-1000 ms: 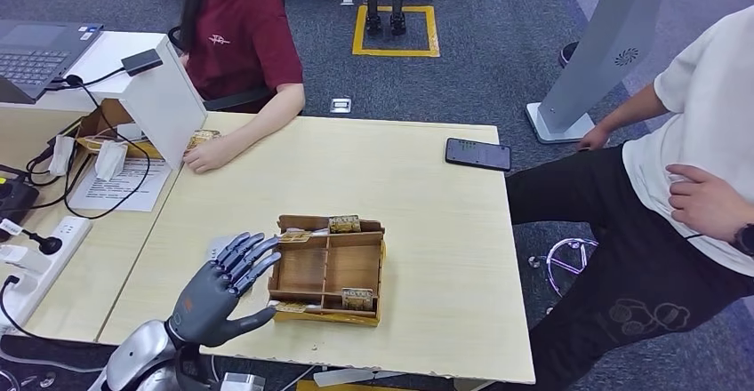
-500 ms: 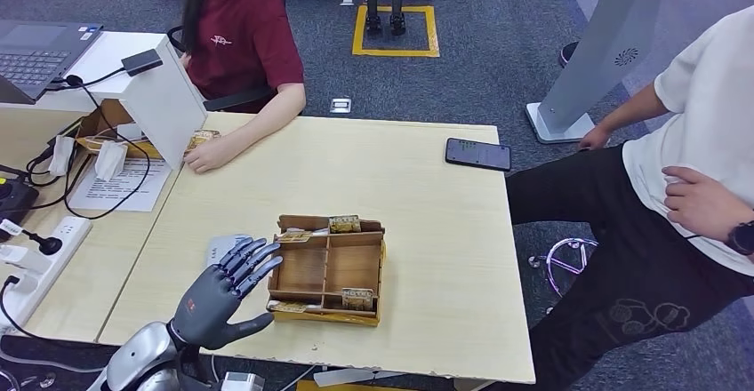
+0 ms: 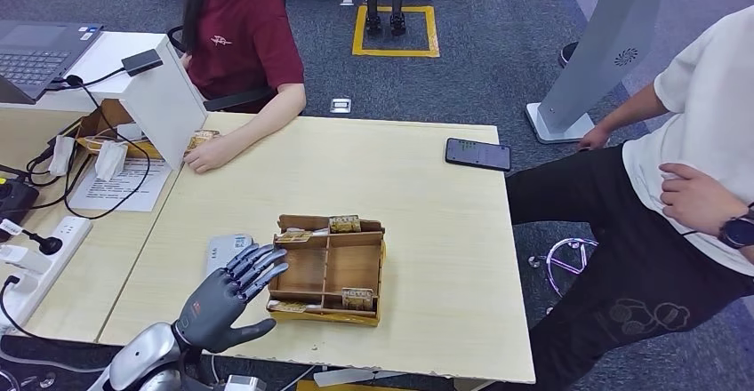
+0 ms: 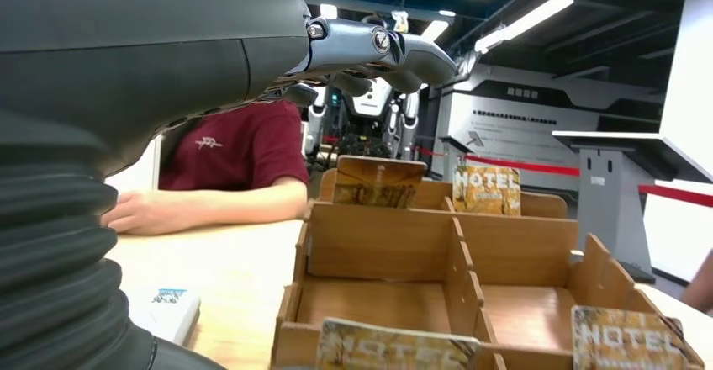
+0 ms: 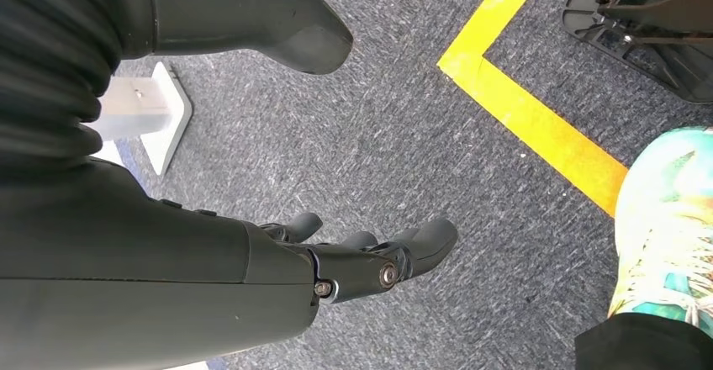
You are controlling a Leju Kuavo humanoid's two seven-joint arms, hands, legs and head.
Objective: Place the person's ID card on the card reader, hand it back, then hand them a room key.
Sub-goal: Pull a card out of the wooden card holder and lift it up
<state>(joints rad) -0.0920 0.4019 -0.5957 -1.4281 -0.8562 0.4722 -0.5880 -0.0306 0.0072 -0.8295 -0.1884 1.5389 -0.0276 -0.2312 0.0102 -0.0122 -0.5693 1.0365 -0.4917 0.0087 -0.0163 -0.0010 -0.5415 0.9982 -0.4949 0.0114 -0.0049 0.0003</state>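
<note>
The card reader [image 3: 228,251] lies flat near the table's [image 3: 418,187] near left corner, a pale slab just left of my left hand's fingers, partly under them, and just beside the left wall of the wooden tray [image 3: 327,269]. I cannot tell for certain whether the ID card rests on it; I see a small printed patch on its top and nothing clearly separate. Its long axis runs roughly from the near edge toward the far edge, at a wide angle to my fingers.

My left hand [image 3: 224,295] hovers over the near edge, palm down, fingers [image 3: 258,263] spread and reaching forward and right toward the tray's left wall, thumb out to the side, holding nothing. In the left wrist view the reader [image 4: 164,311] sits low beside the tray [image 4: 454,269], with the fingers [image 4: 378,46] stretched out above the compartments.

The tray holds the room keys: HOTEL cards [image 3: 345,223] standing along its far wall and another [image 3: 357,298] at its near wall.

My right hand [image 5: 370,265] hangs by my side over the carpet, fingers loosely apart and empty. So the left hand is much the nearer one. The person in the red shirt [image 3: 240,44] sits at the far left corner, a hand resting on the table.
</note>
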